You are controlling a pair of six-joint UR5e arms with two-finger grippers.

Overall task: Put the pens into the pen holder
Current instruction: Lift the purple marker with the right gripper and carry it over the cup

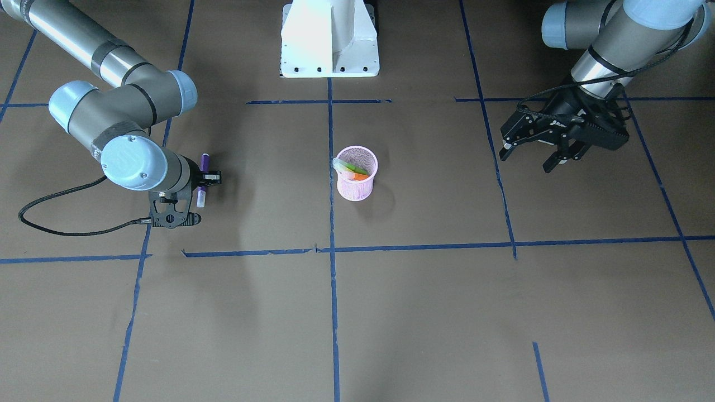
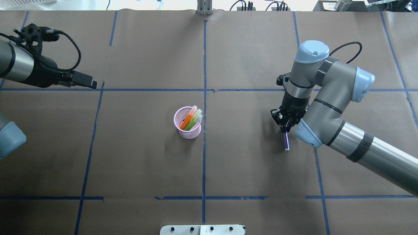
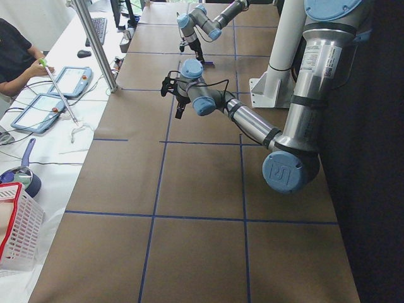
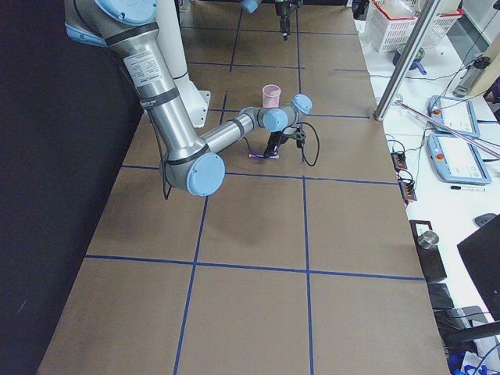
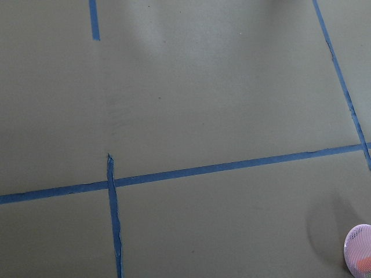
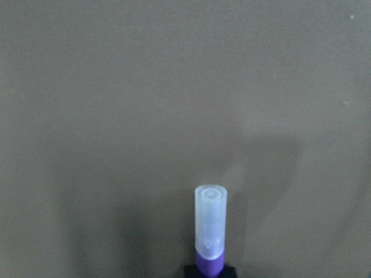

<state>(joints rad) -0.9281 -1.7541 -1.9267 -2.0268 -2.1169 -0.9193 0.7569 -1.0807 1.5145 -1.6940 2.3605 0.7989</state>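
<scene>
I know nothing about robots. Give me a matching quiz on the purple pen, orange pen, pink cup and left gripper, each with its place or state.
Things:
1. purple pen
2. orange pen
3. pink cup
4. left gripper

Places or states:
A. open, holding nothing
B. leaning inside the cup
C. between the right gripper's fingers
D. upright, with pens in it

Pairs: 1-C, 2-B, 3-D, 4-A
</scene>
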